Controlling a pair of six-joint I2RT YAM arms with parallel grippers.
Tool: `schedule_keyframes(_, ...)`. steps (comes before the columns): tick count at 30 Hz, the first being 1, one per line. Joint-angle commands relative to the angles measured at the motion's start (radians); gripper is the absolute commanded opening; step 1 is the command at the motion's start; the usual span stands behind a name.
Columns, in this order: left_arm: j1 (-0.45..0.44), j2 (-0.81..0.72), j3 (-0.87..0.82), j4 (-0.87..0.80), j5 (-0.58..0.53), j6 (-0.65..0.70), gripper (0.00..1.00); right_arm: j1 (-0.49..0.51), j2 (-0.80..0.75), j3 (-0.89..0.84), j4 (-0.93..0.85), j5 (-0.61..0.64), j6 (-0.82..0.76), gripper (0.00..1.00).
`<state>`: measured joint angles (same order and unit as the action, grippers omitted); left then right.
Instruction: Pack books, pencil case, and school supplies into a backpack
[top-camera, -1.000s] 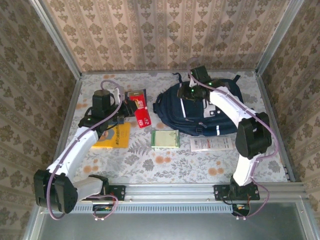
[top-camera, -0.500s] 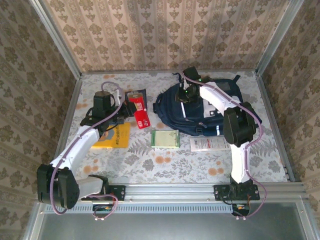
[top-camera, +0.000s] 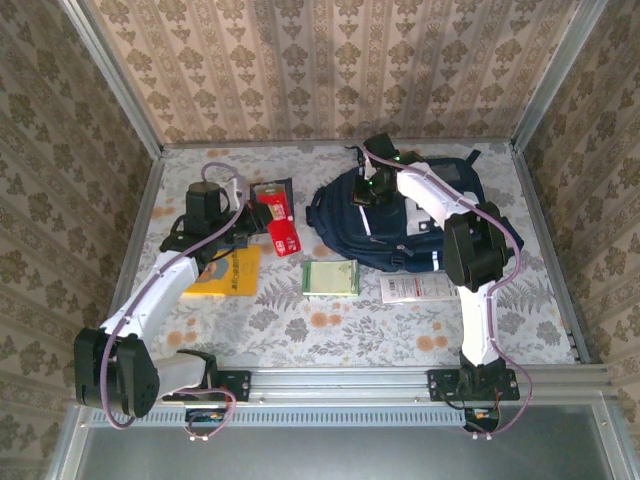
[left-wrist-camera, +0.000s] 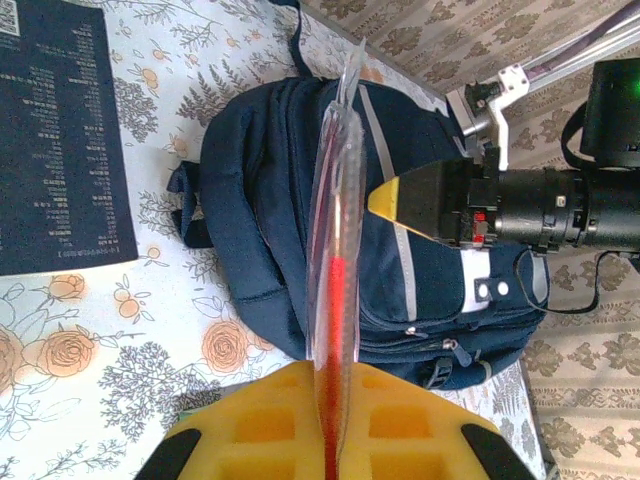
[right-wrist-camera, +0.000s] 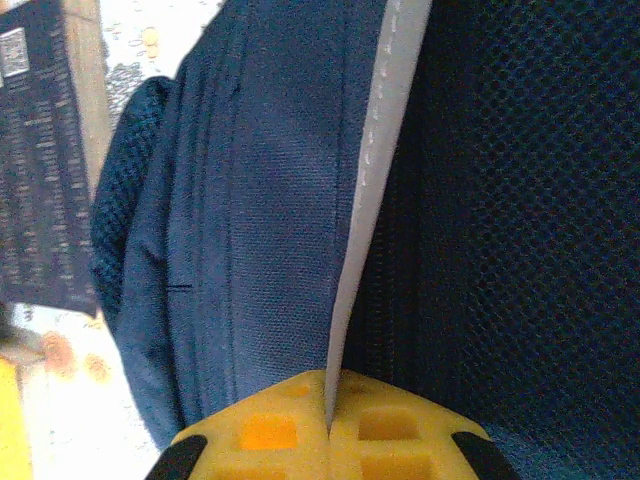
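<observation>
My left gripper (top-camera: 262, 229) is shut on the red packet (top-camera: 285, 236), which hangs left of the navy backpack (top-camera: 405, 220). In the left wrist view the red packet (left-wrist-camera: 336, 240) stands edge-on in clear wrap between the yellow pads (left-wrist-camera: 260, 430) of that gripper (left-wrist-camera: 335, 375). My right gripper (top-camera: 362, 196) sits on the backpack's left upper part, where its jaws (right-wrist-camera: 328, 388) pinch a white-striped fabric edge (right-wrist-camera: 385, 130). A dark navy book (left-wrist-camera: 60, 150) lies behind the packet and an orange-yellow book (top-camera: 226, 270) under the left arm. The pencil case is out of view.
A pale green pad (top-camera: 330, 277) and a white packet with red print (top-camera: 422, 288) lie on the floral table in front of the backpack. Metal rails and patterned walls (top-camera: 330, 70) close in the table at the back and on both sides.
My right gripper slid a little to the left on the backpack and closed onto its fabric edge. The left gripper kept the red packet almost still.
</observation>
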<state>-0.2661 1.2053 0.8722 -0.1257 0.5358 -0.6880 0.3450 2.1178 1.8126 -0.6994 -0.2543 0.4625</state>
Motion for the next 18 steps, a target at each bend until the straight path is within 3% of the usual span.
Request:
schedule_keyframes(1, 0.016, 0.003, 0.012, 0.020, 0.013, -0.008, 0.00, -0.032, -0.121, -0.016, 0.058, -0.184, -0.019, 0.00)
schedule_keyframes(7, 0.015, 0.066, 0.046, 0.034, 0.032, -0.047, 0.00, -0.132, -0.280, -0.218, 0.424, -0.589, 0.154, 0.00)
schedule_keyframes(12, 0.008, 0.133, 0.076, 0.108, 0.059, -0.112, 0.00, -0.154, -0.353, -0.232, 0.406, -0.654, 0.085, 0.00)
schedule_keyframes(18, -0.031, 0.242, 0.150, 0.186, 0.099, -0.171, 0.00, -0.251, -0.438, -0.401, 0.826, -0.821, 0.355, 0.00)
